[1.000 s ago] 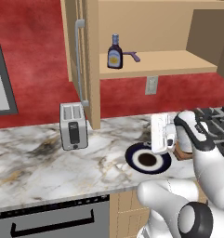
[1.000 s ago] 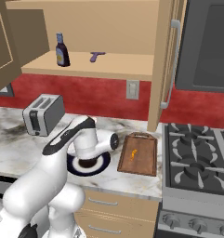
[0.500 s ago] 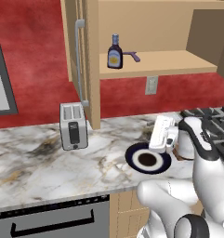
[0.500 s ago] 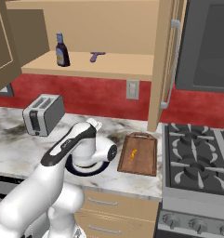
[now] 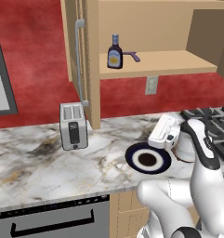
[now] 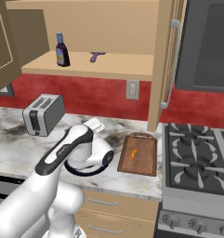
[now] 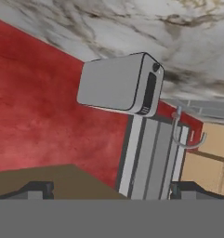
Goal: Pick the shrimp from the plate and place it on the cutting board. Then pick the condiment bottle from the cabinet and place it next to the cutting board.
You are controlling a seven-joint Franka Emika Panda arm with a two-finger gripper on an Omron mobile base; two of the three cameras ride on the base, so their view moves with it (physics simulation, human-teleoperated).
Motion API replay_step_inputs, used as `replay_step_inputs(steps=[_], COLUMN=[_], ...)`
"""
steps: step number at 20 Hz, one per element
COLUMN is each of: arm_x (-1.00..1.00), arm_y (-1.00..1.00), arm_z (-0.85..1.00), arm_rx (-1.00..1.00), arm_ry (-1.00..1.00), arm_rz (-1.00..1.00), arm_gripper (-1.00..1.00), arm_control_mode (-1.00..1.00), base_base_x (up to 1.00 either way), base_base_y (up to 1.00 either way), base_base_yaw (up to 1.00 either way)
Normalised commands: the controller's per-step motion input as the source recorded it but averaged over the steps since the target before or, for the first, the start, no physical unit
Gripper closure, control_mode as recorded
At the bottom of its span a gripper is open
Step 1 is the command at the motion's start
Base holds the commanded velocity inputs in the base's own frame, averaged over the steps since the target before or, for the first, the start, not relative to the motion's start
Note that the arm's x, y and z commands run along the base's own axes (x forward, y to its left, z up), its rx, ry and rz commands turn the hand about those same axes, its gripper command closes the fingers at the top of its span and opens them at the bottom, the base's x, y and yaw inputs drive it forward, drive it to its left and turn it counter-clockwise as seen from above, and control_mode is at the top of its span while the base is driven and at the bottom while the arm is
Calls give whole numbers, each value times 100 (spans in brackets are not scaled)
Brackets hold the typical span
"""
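Two things matter most on my screens: the shrimp [image 6: 134, 154] and the condiment bottle [image 5: 115, 51]. I see the shrimp as a tiny orange sliver lying on the cutting board [image 6: 145, 165], right of centre in the right base view, just left of the stove [image 6: 197, 160]. The condiment bottle stands upright on the shelf of the cabinet [image 5: 155, 62], upper centre of the left base view, with a purple utensil [image 5: 131, 56] lying just beside it to the right. In the right base view the same bottle [image 6: 62, 50] sits at the upper left.

I see the plate [image 5: 133, 152] on the marble counter [image 5: 34, 162], right of centre in the left base view, with its dark middle bare. My arm's white wrist hangs over the plate's right edge there. The toaster [image 5: 73, 125] stands well apart to the left, near the open cabinet door with its grey bar handle [image 5: 79, 65].

In the hand view the gripper [image 7: 108, 189] sits at the bottom edge, its two dark fingertips [image 7: 36, 188] far apart with nothing between them. That view is rolled, and I see the toaster [image 7: 119, 83] in its upper middle against the red wall [image 7: 34, 111].
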Motion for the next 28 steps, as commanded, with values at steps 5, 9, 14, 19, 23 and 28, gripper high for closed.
replay_step_inputs(steps=[5,9,14,19,23,28], arm_x=[4,0,0,0,0,0], arm_y=[0,3,1,0,0,0], arm_z=[1,6,18,23,23,26], arm_rx=[3,0,1,5,6,7], arm_ry=[1,0,0,0,2,4], arm_rz=[-8,-3,-2,-1,-2,-3], arm_gripper=[-100,-100,-100,-100,-100,-100], arm_control_mode=[-100,-100,-100,-100,-100,-100], base_base_x=[0,0,0,0,0,0], base_base_y=[0,0,0,0,0,0], base_base_yaw=[0,0,0,0,0,0])
